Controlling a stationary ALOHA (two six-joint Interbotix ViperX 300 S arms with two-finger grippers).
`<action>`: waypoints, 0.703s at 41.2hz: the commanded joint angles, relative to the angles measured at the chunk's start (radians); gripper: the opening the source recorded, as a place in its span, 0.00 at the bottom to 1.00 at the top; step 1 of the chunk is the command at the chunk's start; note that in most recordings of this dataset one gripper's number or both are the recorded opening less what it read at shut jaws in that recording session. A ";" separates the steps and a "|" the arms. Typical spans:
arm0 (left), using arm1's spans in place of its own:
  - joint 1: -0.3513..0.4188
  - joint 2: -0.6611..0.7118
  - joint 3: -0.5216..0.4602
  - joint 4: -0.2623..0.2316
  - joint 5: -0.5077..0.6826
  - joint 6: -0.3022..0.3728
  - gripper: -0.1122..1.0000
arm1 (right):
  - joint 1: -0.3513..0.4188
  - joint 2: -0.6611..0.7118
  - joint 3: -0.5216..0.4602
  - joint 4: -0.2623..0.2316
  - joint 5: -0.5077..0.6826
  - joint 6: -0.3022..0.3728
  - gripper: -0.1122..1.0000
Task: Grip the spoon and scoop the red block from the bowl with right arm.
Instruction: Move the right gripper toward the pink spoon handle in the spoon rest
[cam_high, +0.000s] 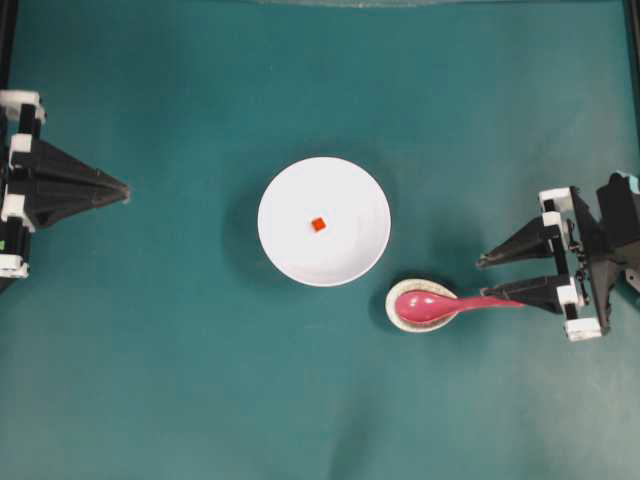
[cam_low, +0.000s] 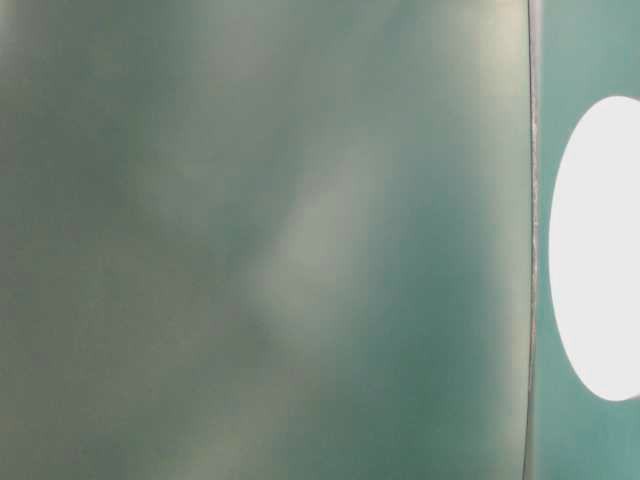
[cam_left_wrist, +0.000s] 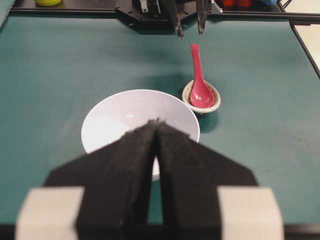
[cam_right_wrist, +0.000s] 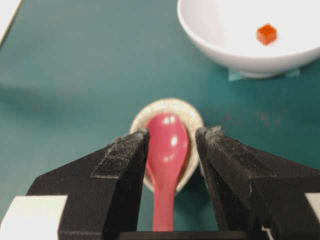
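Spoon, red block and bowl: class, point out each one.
spoon (cam_right_wrist: 167, 142), right wrist view, on its scoop.
red block (cam_high: 318, 224), overhead view, on its top face.
bowl (cam_high: 352, 255), overhead view, on its bare inner wall.

Even, bright light; table-level view blurred, bowl (cam_low: 600, 250) glaringly overexposed.

Right gripper (cam_high: 484, 280) sat at the right edge in the overhead view, fingers pointing toward centre and spread apart; from its wrist cam the two black fingers (cam_right_wrist: 122, 160) stood clearly separated with a gap between the pads. Left gripper (cam_high: 125, 189) was parked at the left edge, pointing inward, fingers (cam_left_wrist: 137, 150) pressed together to a single tip, nothing between them
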 joint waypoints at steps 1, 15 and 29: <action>0.002 0.005 -0.025 0.002 -0.005 0.003 0.10 | 0.023 0.048 -0.002 0.020 -0.049 -0.002 0.54; 0.000 0.003 -0.026 0.002 0.025 0.002 0.10 | 0.078 0.169 0.003 0.104 -0.132 0.015 0.54; 0.000 0.005 -0.025 0.002 0.026 0.003 0.10 | 0.132 0.242 0.002 0.106 -0.190 0.014 0.54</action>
